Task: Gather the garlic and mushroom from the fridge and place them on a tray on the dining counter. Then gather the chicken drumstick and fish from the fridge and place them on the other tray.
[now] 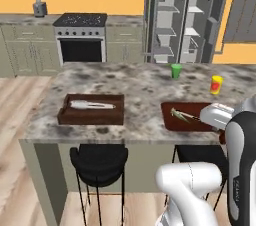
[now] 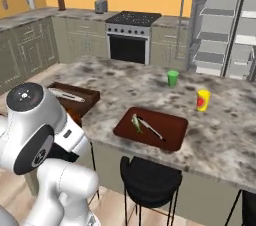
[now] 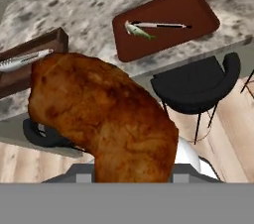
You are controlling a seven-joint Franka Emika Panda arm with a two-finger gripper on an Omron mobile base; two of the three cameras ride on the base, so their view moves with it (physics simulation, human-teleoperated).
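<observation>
My gripper [image 3: 131, 177] is shut on the chicken drumstick [image 3: 104, 119], a large golden-brown piece that hides the fingers in the hand view. It hangs over the near edge of the dining counter [image 1: 140, 82]. The fish [image 1: 92, 105] lies in the other tray [image 1: 91, 116], the deep dark-brown one at the counter's left [image 2: 86, 101]. The flat reddish tray [image 1: 172, 120] [image 2: 172, 130] [image 3: 191, 12] holds a small pale-green thing and a long thin thing. The fridge [image 1: 185, 20] stands open behind the counter.
A green cup [image 1: 176, 70] and a yellow cup [image 1: 216, 84] stand on the counter behind the flat tray. Black stools [image 1: 98, 165] [image 2: 150, 180] sit under the near edge. A stove [image 1: 81, 37] and olive cabinets line the far wall.
</observation>
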